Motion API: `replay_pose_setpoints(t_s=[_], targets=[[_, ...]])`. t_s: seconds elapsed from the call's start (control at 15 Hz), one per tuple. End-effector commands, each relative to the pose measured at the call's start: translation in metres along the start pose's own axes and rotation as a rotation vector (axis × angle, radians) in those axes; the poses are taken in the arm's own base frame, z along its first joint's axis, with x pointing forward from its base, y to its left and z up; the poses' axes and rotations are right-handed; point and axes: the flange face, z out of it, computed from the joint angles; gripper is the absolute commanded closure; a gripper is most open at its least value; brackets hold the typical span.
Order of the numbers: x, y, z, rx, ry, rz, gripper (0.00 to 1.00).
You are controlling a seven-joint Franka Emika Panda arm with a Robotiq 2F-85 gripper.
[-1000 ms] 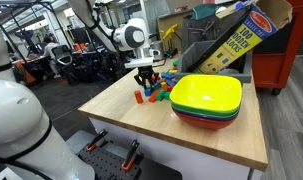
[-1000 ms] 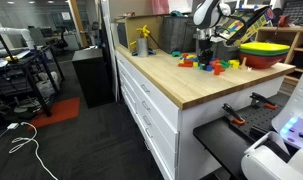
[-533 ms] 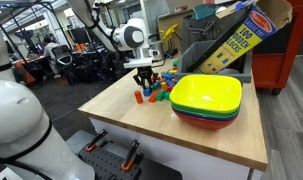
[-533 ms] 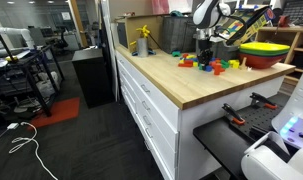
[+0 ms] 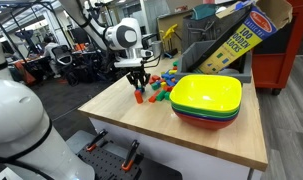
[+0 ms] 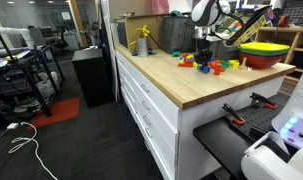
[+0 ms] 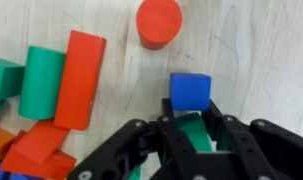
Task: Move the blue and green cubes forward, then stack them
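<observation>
The blue cube is being gripped between the fingers of the hand [image 7: 195, 124], just beside the green cube, which is being carried by the counter [image 7: 261, 60]. Near the blue cube, a round red block [image 7: 158, 20] is being shown standing upright and a long red block [image 7: 81, 78] lying flat.

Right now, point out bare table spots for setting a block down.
Bare wooden tabletop runs from the colourful block pile to the near edge, beside the stacked bowls. In the wrist view, wood right of the blue cube is free; left is crowded.
</observation>
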Motion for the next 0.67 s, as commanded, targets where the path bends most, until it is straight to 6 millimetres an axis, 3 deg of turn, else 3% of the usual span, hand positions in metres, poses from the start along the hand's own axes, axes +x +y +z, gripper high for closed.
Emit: replay_pose_setpoints(t_s=[0.0,0.6], targets=[[-0.002,-0.023,-0.015,0.041,0.021,0.071,0.91],[0.036,-0.088,-0.027,0.056,0.091,0.053,0.91]])
